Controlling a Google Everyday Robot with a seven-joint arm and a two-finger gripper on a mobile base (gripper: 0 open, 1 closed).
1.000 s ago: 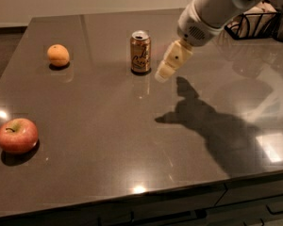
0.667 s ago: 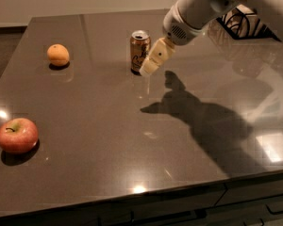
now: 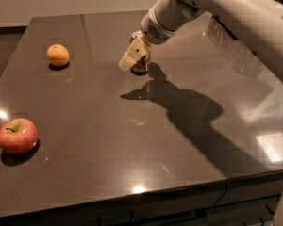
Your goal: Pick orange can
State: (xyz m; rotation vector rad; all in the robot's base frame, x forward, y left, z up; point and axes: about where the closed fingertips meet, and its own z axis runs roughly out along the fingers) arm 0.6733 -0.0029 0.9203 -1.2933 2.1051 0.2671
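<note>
Camera view: claw (image 3: pixel 133 55) hangs over the far middle of the surface (image 3: pixel 132 145), overlapping the orange can (image 3: pixel 142 68), which stands mostly hidden behind it. Claw opening: fully open. Risk: 1 sideways nudge could topple the slim can.

The gripper (image 3: pixel 132 55) sits in front of the orange can (image 3: pixel 144 66) and hides most of it, while the arm (image 3: pixel 236 18) is cut off by the top and right edges.

No legible txt on orange can (image 3: pixel 143 68), behind hand (image 3: pixel 130 58).
</note>
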